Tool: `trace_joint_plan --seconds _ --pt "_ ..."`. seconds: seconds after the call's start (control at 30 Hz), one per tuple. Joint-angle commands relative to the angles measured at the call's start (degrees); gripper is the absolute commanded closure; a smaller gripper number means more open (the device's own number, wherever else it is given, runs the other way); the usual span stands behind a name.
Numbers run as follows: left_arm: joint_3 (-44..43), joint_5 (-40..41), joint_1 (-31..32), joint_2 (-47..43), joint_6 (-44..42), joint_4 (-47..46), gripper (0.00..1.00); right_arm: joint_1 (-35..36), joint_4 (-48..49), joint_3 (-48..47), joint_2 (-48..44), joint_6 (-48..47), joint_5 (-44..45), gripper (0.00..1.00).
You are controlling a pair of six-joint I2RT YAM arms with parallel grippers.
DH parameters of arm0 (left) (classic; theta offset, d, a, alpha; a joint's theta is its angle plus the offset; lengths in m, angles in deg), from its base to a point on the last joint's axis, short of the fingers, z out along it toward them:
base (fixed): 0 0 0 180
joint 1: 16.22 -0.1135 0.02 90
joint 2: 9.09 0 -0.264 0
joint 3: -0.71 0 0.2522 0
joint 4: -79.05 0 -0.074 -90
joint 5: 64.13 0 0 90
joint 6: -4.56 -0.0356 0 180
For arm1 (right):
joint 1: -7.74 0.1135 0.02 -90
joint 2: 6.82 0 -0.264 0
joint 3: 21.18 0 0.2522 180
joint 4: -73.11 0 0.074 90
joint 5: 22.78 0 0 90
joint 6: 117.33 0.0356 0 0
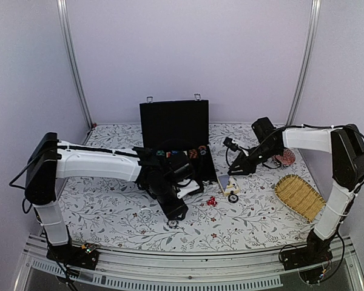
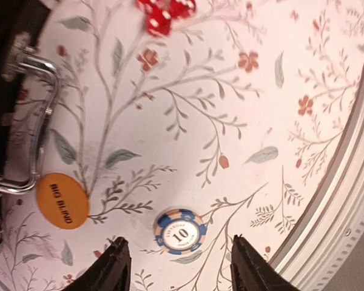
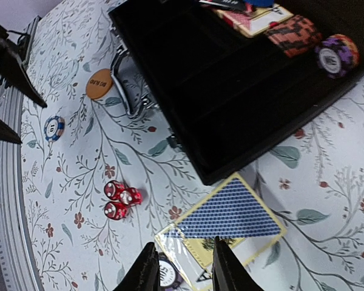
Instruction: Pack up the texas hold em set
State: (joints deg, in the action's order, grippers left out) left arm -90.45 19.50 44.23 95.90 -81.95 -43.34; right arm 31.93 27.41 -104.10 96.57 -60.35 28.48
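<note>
Hovering over the blue-and-cream chip, your left end effector is spread wide, one finger on either side of the chip and nothing pinched. The chip lies flat on the table, just beside the orange disc and near the handle of the open black case.

Expect the chip to be light, rigid and smooth. Because it lies flat, you only have its thin rim to work with. Bring both fingertips down until they touch the table, then close across the full width of the rim. If you grip too high, it will probably skate away or tip up on edge. The orange disc should handle the same way.

The red dice are small and hard and will likely roll, so square up to their flat faces.

Your right end effector has its fingers only a little apart over the blue-backed cards, which lie just beside the front edge of the case. I cannot tell whether it is gripping them. The cards look thin, bendy and slippery, so take them by an edge.
</note>
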Motion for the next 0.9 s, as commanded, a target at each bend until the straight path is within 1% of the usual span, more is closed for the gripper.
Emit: trace_joint_plan --seconds 0.0,0.17,0.47,0.73,0.77,0.87 --pt "-0.2 3.3 5.1 4.4 -2.4 3.3 0.42 -2.7 1.1 -0.5 -3.3 0.7 -2.0 0.68" --pt "-0.2 5.2 6.4 6.9 -2.3 3.5 0.40 -2.7 1.4 -0.5 -3.6 0.7 -2.3 0.68" --pt "0.7 11.5 5.8 7.1 -1.5 3.2 0.40 -2.7 1.3 -0.5 -3.3 0.5 -2.7 0.68" --pt "3.6 8.6 3.7 7.1 -1.6 1.4 0.41 -2.7 1.1 -0.5 -3.0 0.4 -2.6 0.68" --pt "3.7 8.3 3.4 8.6 -1.5 1.1 0.41 -2.7 1.1 -0.5 -2.9 0.4 -2.6 0.68" --pt "4.3 7.5 2.6 9.2 -1.3 0.5 0.43 -2.7 1.1 -0.5 -2.7 0.3 -2.6 0.68"
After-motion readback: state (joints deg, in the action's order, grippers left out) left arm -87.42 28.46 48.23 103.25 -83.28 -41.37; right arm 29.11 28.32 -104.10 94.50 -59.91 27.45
